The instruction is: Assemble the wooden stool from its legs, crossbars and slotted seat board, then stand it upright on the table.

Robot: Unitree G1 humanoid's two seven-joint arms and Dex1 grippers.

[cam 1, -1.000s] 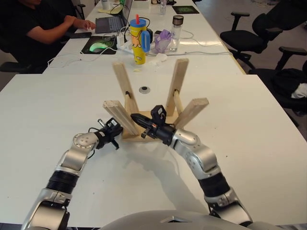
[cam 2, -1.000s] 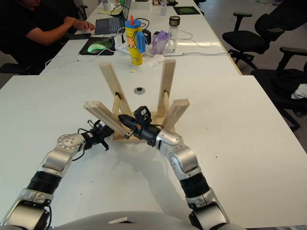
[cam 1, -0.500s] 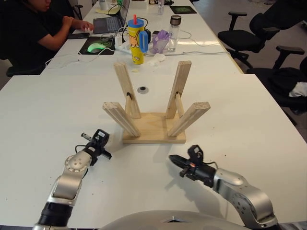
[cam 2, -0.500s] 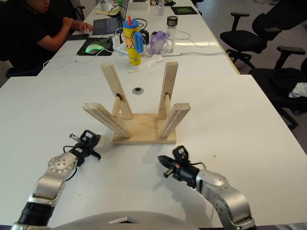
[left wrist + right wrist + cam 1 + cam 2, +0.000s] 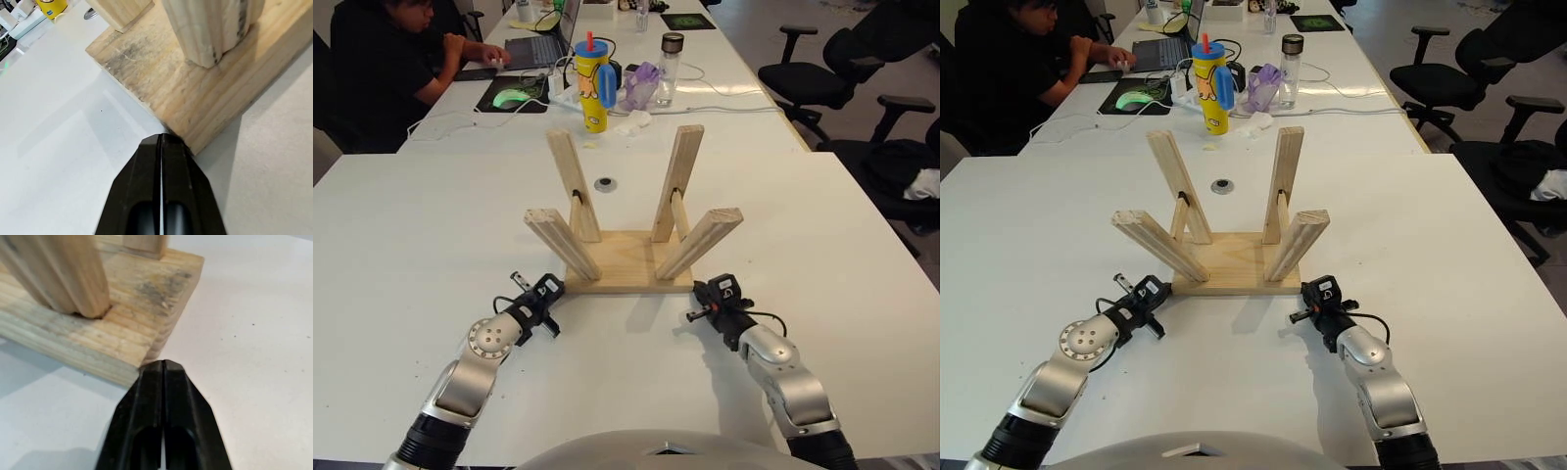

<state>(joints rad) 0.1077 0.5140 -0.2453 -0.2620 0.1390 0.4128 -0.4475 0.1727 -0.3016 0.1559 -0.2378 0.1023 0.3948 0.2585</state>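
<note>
The wooden stool lies upside down on the white table, its seat board [image 5: 626,266] flat and its legs [image 5: 570,184] splayed upward. A thin crossbar [image 5: 677,211] runs between the legs on the right. My left gripper [image 5: 551,286] is shut, its tip at the board's near left corner [image 5: 171,132]. My right gripper [image 5: 697,292] is also shut, its tip against the board's near right corner [image 5: 146,360]. In the wrist views each pair of fingers is pressed together with nothing between them, and a leg base [image 5: 63,274] stands in the board close by.
A yellow cup [image 5: 592,83], a clear bottle [image 5: 671,69] and cables sit on the table behind the stool. A round grommet [image 5: 606,183] lies between the far legs. Office chairs [image 5: 862,88] stand to the right. Bare tabletop spreads on either side of the stool.
A second ago my right gripper was in among the stool's legs; both grippers then drew back toward me. Now both have come forward to the seat board's near corners. The stool stays put.
</note>
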